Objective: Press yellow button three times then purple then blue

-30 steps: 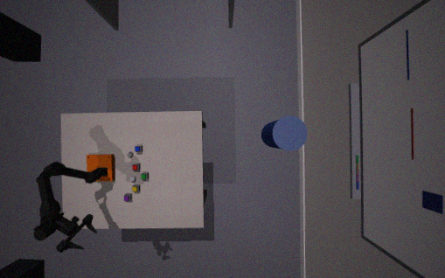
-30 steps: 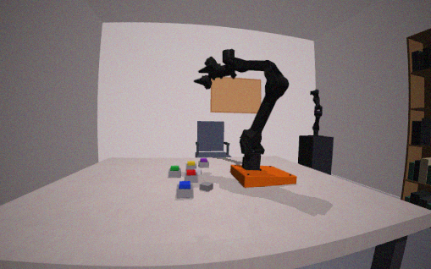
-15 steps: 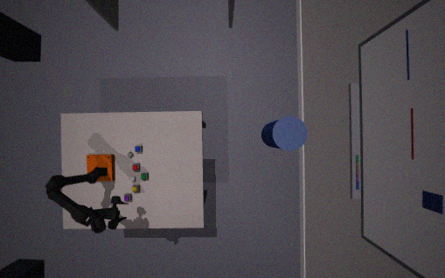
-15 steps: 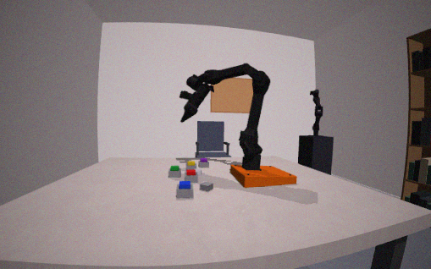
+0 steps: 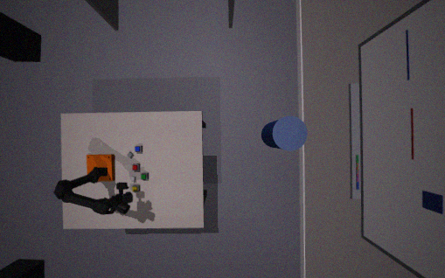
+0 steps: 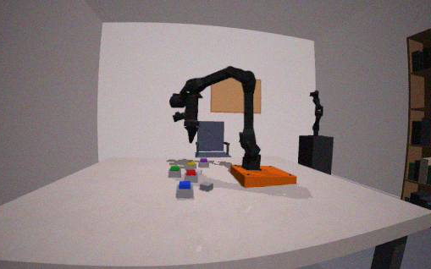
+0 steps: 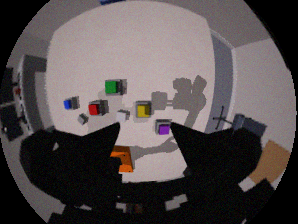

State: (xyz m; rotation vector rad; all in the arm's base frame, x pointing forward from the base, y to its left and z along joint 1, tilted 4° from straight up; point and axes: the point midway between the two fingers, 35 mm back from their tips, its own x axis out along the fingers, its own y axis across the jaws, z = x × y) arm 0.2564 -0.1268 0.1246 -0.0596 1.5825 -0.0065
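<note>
The yellow button point(image 5: 135, 188) point(image 6: 191, 163) point(image 7: 143, 110) stands on a grey base, with its cap up. The purple button point(image 6: 204, 161) point(image 7: 163, 129) is beside it, nearer the arm's base; the arm hides it in the top view. The blue button point(image 5: 138, 149) point(image 6: 185, 184) point(image 7: 68, 104) is at the far end of the group. My gripper point(image 6: 191, 141) point(image 7: 145, 124) is open and empty, pointing down well above the table. In the wrist view the yellow button lies just ahead of the gap between the fingertips, and the purple one near the right fingertip.
The red button point(image 5: 135, 167) point(image 6: 190, 172) point(image 7: 94, 109) and green button point(image 5: 144, 177) point(image 6: 174, 168) point(image 7: 111, 87) stand between blue and yellow. A grey block point(image 5: 130, 155) point(image 6: 207, 186) point(image 7: 82, 119) lies near blue, a white block point(image 5: 134, 178) point(image 7: 122, 115) between red and yellow.
</note>
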